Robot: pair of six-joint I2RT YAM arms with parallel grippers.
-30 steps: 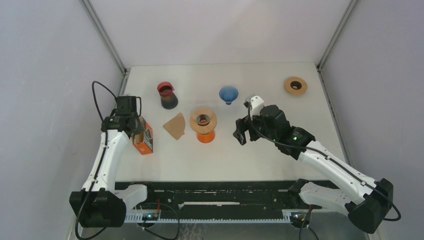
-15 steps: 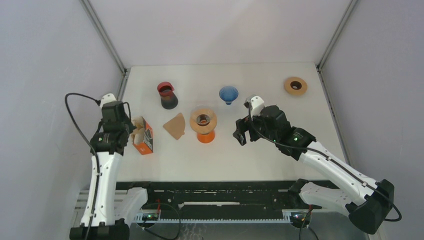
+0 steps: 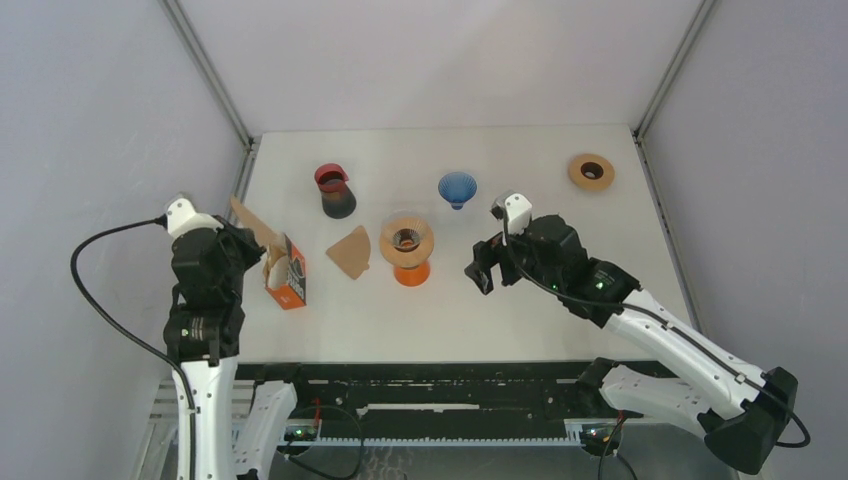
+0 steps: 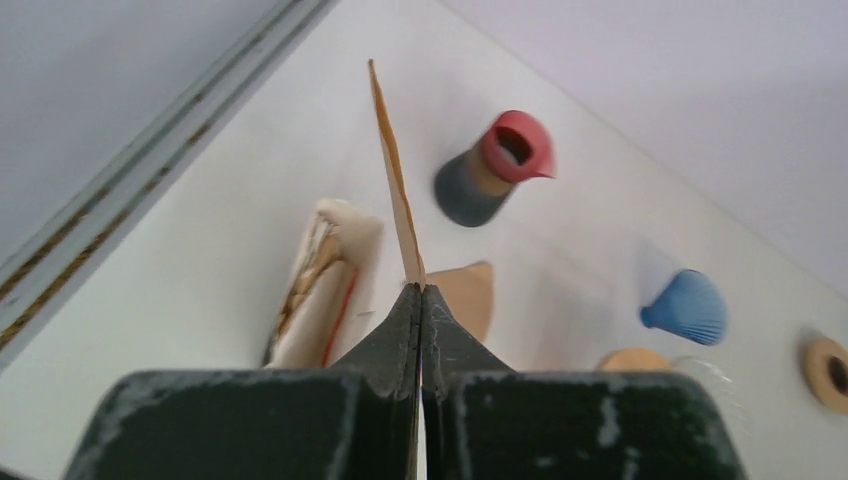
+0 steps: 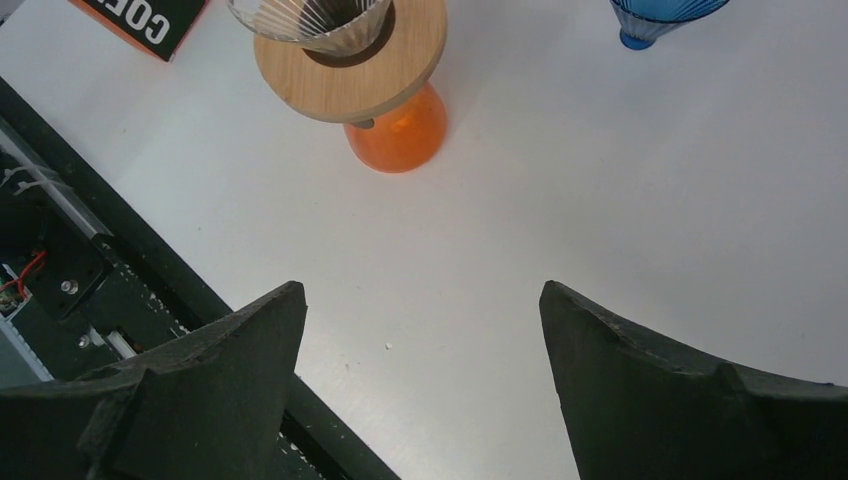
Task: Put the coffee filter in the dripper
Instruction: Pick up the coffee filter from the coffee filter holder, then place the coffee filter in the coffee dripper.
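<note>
- Top view looks down from high behind the near edge, covering the whole worktop [image 3: 450, 310]
- Left wrist view sights along its pincer [image 4: 420, 288] toward the far right
- Right wrist view faces down, low; all share the blue cone [image 3: 457, 188]

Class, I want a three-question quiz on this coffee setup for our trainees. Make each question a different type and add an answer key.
1. True or false: the left gripper has its jaws shut on a coffee filter.
2. Multiple choice: what lies between the orange box and the dripper? A) a spoon B) a second filter C) a mug
3. Fill in: the jaws of the right gripper are ____ and hold nothing.
Key: 1 true; 2 B; 3 open.
</note>
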